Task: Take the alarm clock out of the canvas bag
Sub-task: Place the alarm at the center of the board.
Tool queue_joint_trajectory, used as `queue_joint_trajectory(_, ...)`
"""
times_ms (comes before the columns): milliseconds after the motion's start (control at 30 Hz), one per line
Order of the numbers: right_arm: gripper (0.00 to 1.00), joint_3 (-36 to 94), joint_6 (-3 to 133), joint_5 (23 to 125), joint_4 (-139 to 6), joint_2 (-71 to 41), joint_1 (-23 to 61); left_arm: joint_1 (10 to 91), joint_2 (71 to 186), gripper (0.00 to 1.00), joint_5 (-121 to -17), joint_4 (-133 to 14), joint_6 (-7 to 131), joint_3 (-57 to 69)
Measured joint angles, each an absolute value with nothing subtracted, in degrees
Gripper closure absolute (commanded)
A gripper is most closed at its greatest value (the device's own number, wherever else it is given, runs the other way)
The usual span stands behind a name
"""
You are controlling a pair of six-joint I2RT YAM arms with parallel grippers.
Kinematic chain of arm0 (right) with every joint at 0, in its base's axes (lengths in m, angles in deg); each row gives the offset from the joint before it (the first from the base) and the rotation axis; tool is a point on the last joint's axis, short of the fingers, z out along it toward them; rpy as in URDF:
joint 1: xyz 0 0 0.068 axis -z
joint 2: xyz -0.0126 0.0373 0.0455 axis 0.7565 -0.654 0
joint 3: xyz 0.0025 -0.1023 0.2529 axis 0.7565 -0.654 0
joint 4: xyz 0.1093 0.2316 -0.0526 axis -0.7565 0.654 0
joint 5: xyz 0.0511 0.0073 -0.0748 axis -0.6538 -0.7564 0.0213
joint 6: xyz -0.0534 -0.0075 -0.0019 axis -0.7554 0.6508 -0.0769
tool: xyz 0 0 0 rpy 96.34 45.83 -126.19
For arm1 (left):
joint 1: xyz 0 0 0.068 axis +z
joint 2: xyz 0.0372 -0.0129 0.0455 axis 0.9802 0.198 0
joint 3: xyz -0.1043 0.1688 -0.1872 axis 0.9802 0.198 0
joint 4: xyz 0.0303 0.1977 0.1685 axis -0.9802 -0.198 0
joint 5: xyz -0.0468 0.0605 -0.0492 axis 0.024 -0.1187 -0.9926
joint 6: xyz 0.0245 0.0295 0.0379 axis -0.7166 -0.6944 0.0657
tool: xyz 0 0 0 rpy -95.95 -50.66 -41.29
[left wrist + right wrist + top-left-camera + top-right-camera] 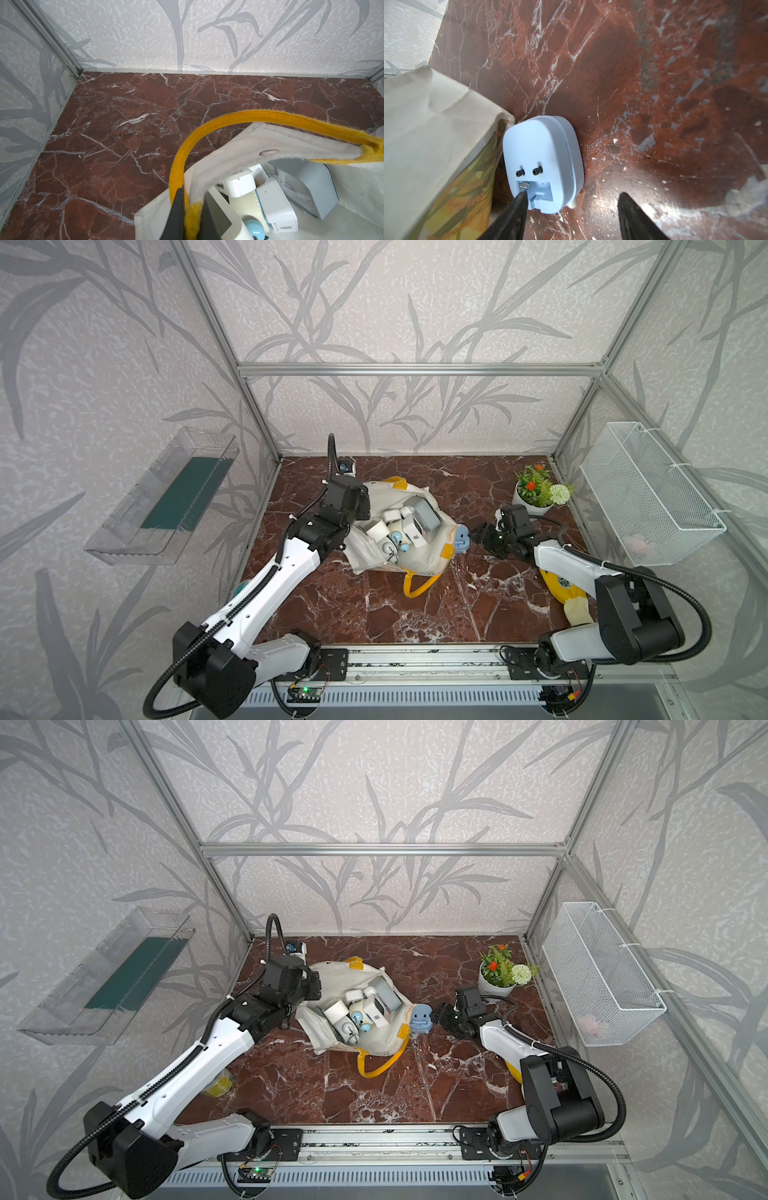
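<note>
The cream canvas bag (pixel 419 560) (pixel 374 1042) slumps open mid-table, holding several clocks, among them a grey-blue square one (pixel 426 512). My left gripper (pixel 192 199) is shut on the bag's rim at a yellow handle patch; in the top views the wrist hides it. A light-blue alarm clock (pixel 460 540) (pixel 421 1020) (pixel 542 158) lies back-up on the marble, right against the bag's right side. Just right of it my right gripper (pixel 473 536) (pixel 573 194) stands open and holds nothing. One fingertip (pixel 519 199) overlaps the clock's open battery bay.
A potted plant (pixel 536 493) stands at the back right, behind the right wrist. A white wire basket (pixel 648 497) hangs on the right wall and a clear tray (pixel 166 497) on the left wall. A yellow glove (pixel 569 593) lies under the right arm.
</note>
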State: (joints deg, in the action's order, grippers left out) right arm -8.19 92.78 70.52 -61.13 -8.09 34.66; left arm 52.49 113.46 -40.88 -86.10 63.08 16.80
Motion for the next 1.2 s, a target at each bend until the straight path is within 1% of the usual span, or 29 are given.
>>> queue_joint_trajectory(400,0.28,-9.79,91.95,70.45,-60.06,-2.06,34.66,52.49,113.0,1.0,-40.66,-86.1,63.06,17.17)
queue_joint_trajectory(833,0.29,-10.22,91.17,67.02,-59.03,6.88,34.24,52.49,112.33,1.0,-40.44,-86.02,63.08,17.72)
queue_joint_trajectory(1000,0.29,-9.98,89.83,67.02,-57.41,11.25,33.08,52.49,112.2,1.0,-40.44,-86.02,63.08,17.8)
queue_joint_trajectory(1200,0.28,-8.65,88.19,68.42,-56.47,15.78,29.67,52.49,112.15,1.0,-40.46,-86.02,63.08,17.83)
